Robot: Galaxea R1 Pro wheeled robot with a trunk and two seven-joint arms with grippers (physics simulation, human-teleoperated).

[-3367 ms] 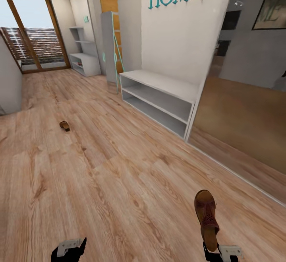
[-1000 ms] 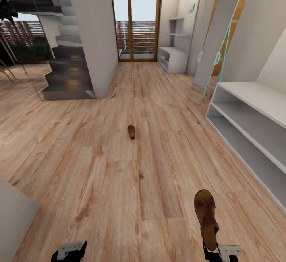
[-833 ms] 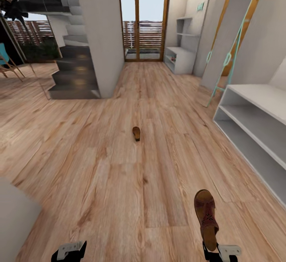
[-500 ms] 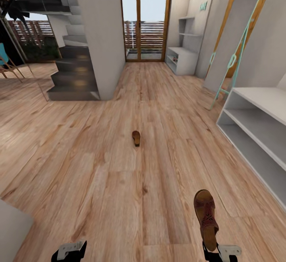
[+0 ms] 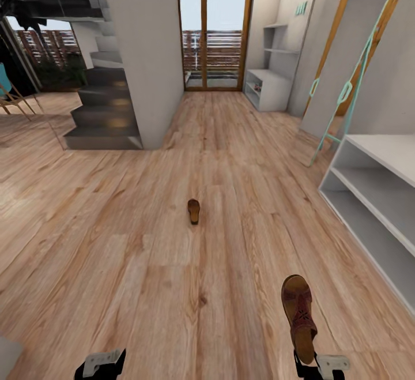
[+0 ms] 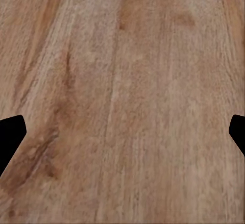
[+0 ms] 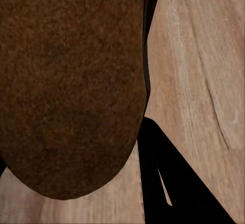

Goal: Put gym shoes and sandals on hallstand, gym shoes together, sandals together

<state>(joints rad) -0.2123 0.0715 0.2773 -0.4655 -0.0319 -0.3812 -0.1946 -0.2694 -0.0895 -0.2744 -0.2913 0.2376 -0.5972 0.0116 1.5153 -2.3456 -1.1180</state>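
- Floor (image 5: pixel 144 264): light wood-grain planks, smooth with a slight sheen.
- Held sandal (image 5: pixel 298 316): brown leather look, matt; the sole (image 7: pixel 66 81) is seen grainy and rough.
- Rack (image 5: pixel 374 207): painted pale, flat matt.
- Door (image 5: pixel 214 28): glass panes framed in wood.

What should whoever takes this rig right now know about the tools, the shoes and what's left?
Right tool: shut on a dark brown strappy sandal, held off the floor.
Left tool: open, holding nothing.
Second brown sandal: on the wood-plank floor ahead.
Pale grey-white shoe rack: far right of the corridor; whether anything sits on it is too small to tell.
Left: rack both sandals together, then the sneakers.
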